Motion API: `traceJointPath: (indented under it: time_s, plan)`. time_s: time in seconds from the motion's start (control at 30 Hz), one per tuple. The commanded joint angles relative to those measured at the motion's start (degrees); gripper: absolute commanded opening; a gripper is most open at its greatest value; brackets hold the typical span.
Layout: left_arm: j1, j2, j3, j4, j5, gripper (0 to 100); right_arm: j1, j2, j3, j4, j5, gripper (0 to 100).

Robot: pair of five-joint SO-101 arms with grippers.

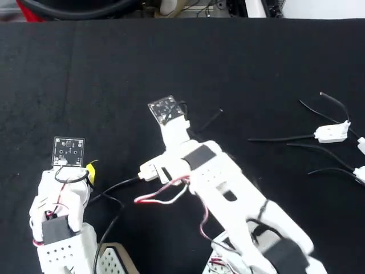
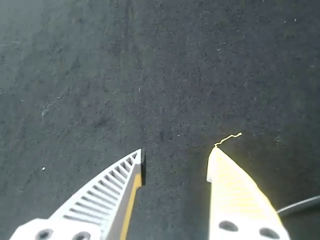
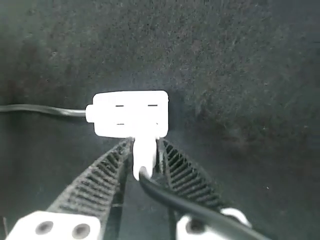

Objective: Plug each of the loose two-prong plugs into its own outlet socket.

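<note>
In the right wrist view my right gripper [image 3: 145, 145] is shut on a small white two-prong plug [image 3: 145, 157]. The plug's front sits against the edge of a white outlet socket [image 3: 129, 114] with slots on its face; the prongs are hidden. A black cable [image 3: 190, 202] trails back from the plug. From above, that socket [image 1: 149, 170] lies mid-table at the tip of the right arm. My left gripper [image 2: 175, 160] hangs open over bare black cloth with nothing between its fingers. Its yellow finger [image 1: 90, 173] shows at the lower right in the left wrist view.
More white plug and socket pieces [image 1: 332, 132] with thin black cables lie at the far right edge, one lower down [image 1: 359, 171]. A black cable [image 1: 114, 188] runs from the socket toward the left arm. The table is covered in black cloth [image 1: 114, 68].
</note>
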Motion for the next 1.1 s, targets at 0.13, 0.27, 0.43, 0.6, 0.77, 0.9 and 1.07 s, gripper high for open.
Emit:
traceJointPath:
  time_s: [0.13,0.27,0.43,0.6,0.77,0.9,1.07]
  plan:
    - [-0.7,-0.4,-0.3,0.2,-0.3,22,0.8,4.6,-3.8,-4.1,-0.4,1.1]
    - [-0.7,-0.4,-0.3,0.2,-0.3,22,1.0,5.0,-3.9,-6.0,-0.4,1.1]
    - [-0.7,-0.4,-0.3,0.2,-0.3,22,3.3,5.0,-4.1,-6.4,-0.3,1.1]
    - [-0.5,-0.4,-0.3,0.2,-0.3,22,3.9,4.9,-5.3,-6.1,-0.2,1.1]
    - [-0.4,-0.4,-0.2,0.2,-0.3,22,3.7,5.0,-7.0,-6.1,-0.2,1.1]
    - [-0.4,-0.4,-0.2,0.2,-0.3,22,3.6,5.1,-7.4,-6.0,-0.2,1.1]
    - [-0.4,-0.4,-0.2,0.2,-0.3,22,2.6,8.7,-8.0,-5.4,-0.2,1.1]
